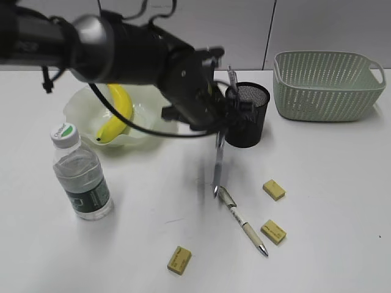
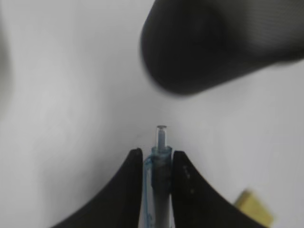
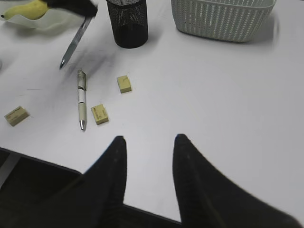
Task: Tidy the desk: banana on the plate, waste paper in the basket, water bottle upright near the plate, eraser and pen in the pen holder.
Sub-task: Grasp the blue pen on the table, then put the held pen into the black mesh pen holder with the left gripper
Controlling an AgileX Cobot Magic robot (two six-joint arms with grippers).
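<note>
We find the left gripper [image 2: 156,166] clamped on a slim translucent blue-tinted pen [image 1: 218,165], hanging tip-down just left of the black cylindrical wire-mesh pen holder [image 1: 247,115], which already holds one pen. The right gripper [image 3: 148,147] stands open above the plain white desk [image 1: 330,201]. The curved yellow banana [image 1: 117,113] lies in the ruffled pale-green translucent plate [image 1: 79,107], far left. The slotted grey-green basket [image 1: 327,85] sits far right.

I can read nothing: the print on the clear plastic water bottle's white cap [image 1: 63,132] is too blurred.
</note>
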